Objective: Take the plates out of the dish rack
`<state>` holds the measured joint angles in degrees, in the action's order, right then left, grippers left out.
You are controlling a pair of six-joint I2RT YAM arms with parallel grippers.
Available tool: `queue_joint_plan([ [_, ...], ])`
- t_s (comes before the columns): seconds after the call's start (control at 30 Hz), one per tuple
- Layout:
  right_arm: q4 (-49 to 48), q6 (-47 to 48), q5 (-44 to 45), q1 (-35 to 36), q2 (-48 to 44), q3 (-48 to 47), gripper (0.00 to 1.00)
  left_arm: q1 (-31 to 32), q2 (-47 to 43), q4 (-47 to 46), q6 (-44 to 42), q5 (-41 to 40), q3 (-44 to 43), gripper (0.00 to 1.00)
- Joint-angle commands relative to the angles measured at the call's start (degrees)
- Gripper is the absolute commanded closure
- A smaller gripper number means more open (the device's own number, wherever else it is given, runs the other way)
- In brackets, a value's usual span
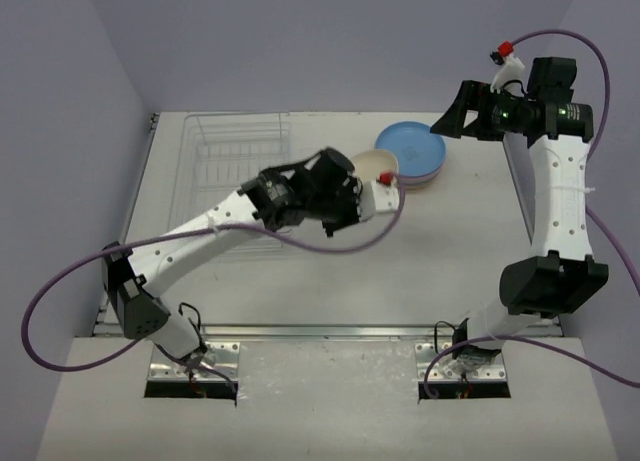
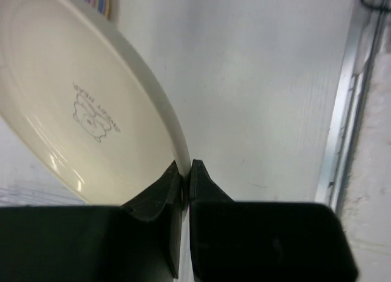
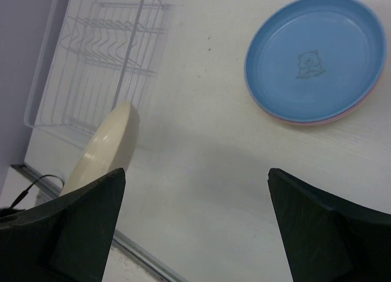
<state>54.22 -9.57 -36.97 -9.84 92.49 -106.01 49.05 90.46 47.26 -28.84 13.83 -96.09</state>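
My left gripper [image 1: 358,189] is shut on the rim of a cream plate [image 1: 378,163] and holds it on edge above the table, just left of the stack. In the left wrist view the fingers [image 2: 186,170] pinch the rim of this plate [image 2: 79,104], whose upper face has a small bear print. A blue plate [image 1: 410,148] tops a stack of pastel plates on the table at the back right. The wire dish rack [image 1: 240,156] at the back left shows no plates. My right gripper [image 1: 455,116] hangs open and empty beside the stack. Its view shows the blue plate [image 3: 314,55], the cream plate [image 3: 107,147] and the rack [image 3: 98,55].
The table's metal edge strip [image 2: 342,135] runs along the right of the left wrist view. A purple cable [image 1: 340,243] loops from the left arm over the table. Purple walls close the back and both sides.
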Motion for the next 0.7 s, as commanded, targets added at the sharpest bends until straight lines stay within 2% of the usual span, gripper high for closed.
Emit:
queue_joint_plan([
  [0.0,4.0,7.1,3.2,0.4,-3.6,-4.4,0.01,15.0,-8.4,-8.2,-18.5,-36.8,16.7,1.0],
  [0.07,6.0,9.4,1.6,0.8,-3.5,-4.0,0.01,20.6,-9.3,-10.1,-21.8,-43.7,21.6,1.0],
  [0.17,9.5,14.3,0.2,3.4,-3.2,-1.9,0.03,24.4,-10.5,-12.3,-24.6,-46.6,26.3,1.0],
  [0.2,9.8,15.8,1.5,5.9,-3.8,-0.1,0.03,25.3,-11.0,-13.5,-26.0,-47.4,27.5,1.0],
  [0.23,8.8,17.6,4.9,12.1,-5.2,3.5,0.05,27.0,-11.7,-15.7,-29.6,-49.1,29.9,1.0],
  [0.3,5.9,18.8,9.1,17.3,-7.8,11.5,0.05,30.0,-12.5,-19.7,-32.3,-50.8,32.4,1.0],
  [0.37,4.6,19.2,11.1,21.4,-9.4,14.7,0.07,31.5,-12.3,-20.6,-33.3,-51.7,33.2,1.0],
  [0.57,4.1,21.0,13.5,26.4,-8.8,18.0,0.17,33.6,-10.8,-21.0,-33.3,-51.7,33.0,1.0],
  [0.67,3.3,21.5,14.6,27.4,-8.2,19.1,0.31,33.7,-10.4,-21.2,-33.3,-51.8,32.2,1.0],
])
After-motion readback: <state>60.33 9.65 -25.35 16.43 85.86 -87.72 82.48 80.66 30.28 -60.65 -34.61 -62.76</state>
